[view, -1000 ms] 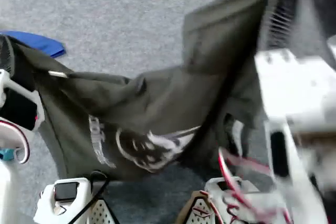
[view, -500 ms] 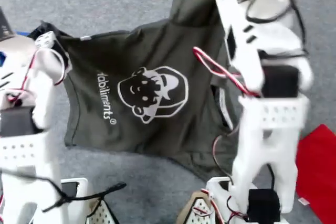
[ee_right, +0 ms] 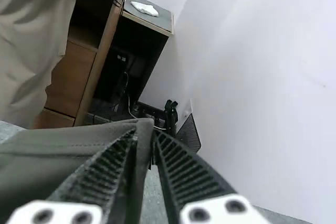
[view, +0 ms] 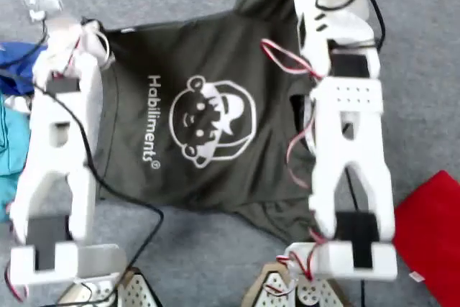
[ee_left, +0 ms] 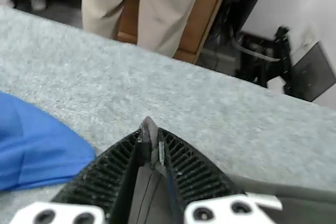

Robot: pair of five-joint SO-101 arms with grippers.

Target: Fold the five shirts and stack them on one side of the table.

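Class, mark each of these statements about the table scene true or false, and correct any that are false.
1. The dark shirt lies spread with its print facing up. True.
2. The left gripper hangs open above the shirt. False: the left gripper is shut on an edge of the dark shirt.
3. The right gripper is shut on the dark shirt's fabric. True.
4. The blue cloth lies on top of the dark shirt. False: the blue cloth lies on the table beside the shirt, on the left arm's side.
5. A red cloth lies near the right arm's base. True.
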